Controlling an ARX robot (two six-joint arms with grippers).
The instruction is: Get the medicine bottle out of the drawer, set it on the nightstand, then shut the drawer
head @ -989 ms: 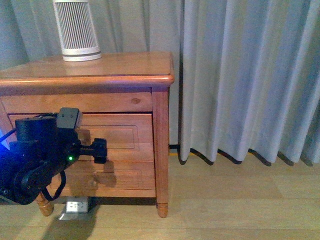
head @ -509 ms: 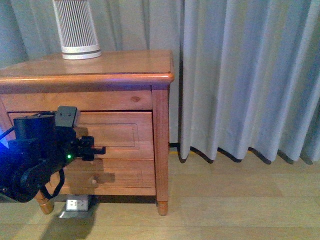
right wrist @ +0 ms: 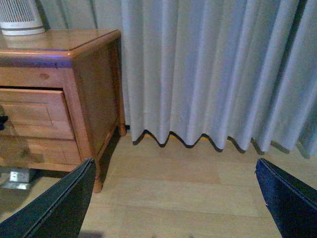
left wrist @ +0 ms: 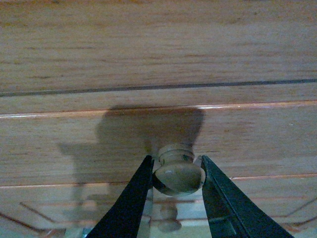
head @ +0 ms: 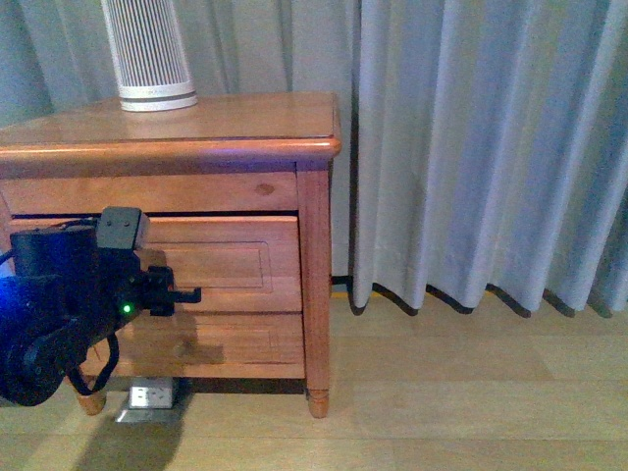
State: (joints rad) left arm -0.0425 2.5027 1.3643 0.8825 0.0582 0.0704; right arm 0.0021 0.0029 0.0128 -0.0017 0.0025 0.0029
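Observation:
The nightstand point(head: 226, 123) stands at the left of the front view. Its upper drawer point(head: 240, 260) sits slightly out, with a dark gap above its front. My left gripper point(head: 186, 293) is at the drawer front. In the left wrist view, that left gripper point(left wrist: 177, 171) is shut on the round wooden drawer knob point(left wrist: 178, 173), one black finger point(left wrist: 131, 203) on each side. My right gripper point(right wrist: 173, 198) hangs open above the wooden floor, to the right of the nightstand point(right wrist: 89, 89), with nothing between its fingers. The medicine bottle is out of view.
A tall ribbed white device point(head: 147, 54) stands on the nightstand top at the back left. Grey curtains point(head: 471, 147) hang to the right and behind. A white socket box point(head: 152, 397) lies on the floor under the nightstand. The lower drawer point(head: 235, 343) is shut.
In the front view my left gripper has shifted slightly left, still at the drawer front. The dark gap above the drawer front shows more plainly. The nightstand sits a little higher in frame.

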